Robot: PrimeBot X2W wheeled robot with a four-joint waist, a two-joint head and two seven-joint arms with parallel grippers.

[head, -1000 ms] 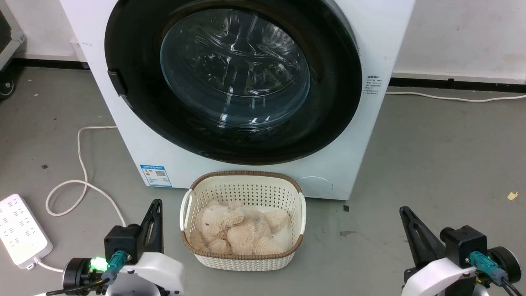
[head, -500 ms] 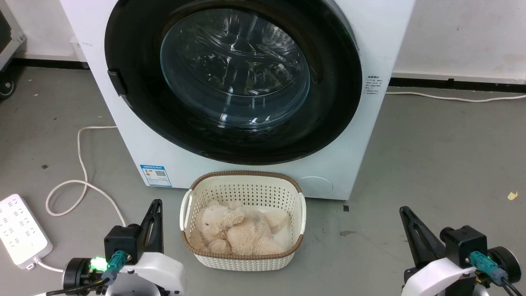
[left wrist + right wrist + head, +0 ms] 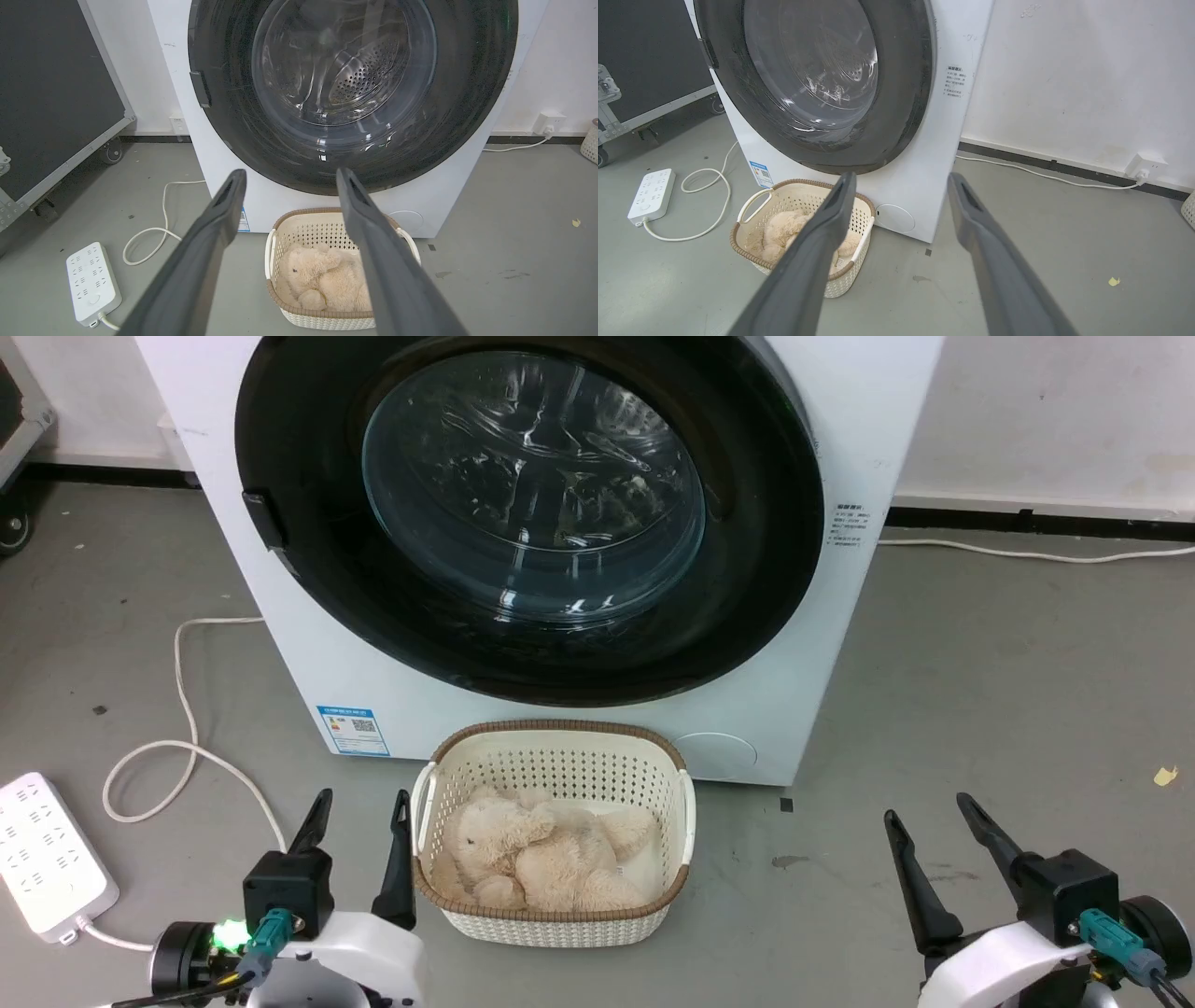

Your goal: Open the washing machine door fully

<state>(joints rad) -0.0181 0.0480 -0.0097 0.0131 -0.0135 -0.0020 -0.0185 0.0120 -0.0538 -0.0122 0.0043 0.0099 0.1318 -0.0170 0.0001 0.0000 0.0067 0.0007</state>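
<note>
Change in the jaws: a second ago and half a second ago each gripper's two dark fingers lay together as one shape; now both pairs stand spread.
Left gripper (image 3: 362,798): jaws released and holding nothing, low at the left, just beside the basket (image 3: 560,730), tips pointing toward the machine.
Right gripper (image 3: 926,807): jaws likewise released and empty, over bare floor (image 3: 1008,672), well apart from the basket.
Change in framing: everything in the head view sits slightly higher than before, so the camera has shifted; the things themselves lie as they did.
Washing machine door (image 3: 532,504): shut as before, flat against the front of the washing machine (image 3: 803,691), with a small dark catch (image 3: 266,518) on its left rim.
Basket contents: a cream plush toy (image 3: 541,859), lying in front of the machine below the door.
Floor, left: a white power strip (image 3: 47,859) and a looped white cable (image 3: 187,709).
Blue label (image 3: 353,733): low on the machine's front, left of the basket.
Left wrist view adds: the perforated steel drum (image 3: 364,79) behind the glass, seen between the spread left gripper's (image 3: 290,172) fingers, and a dark wheeled panel (image 3: 46,93) to the left of the machine.
Right wrist view adds: the machine at an angle past the right gripper (image 3: 902,176), and a wall socket (image 3: 1143,165) with a cable plugged in.
</note>
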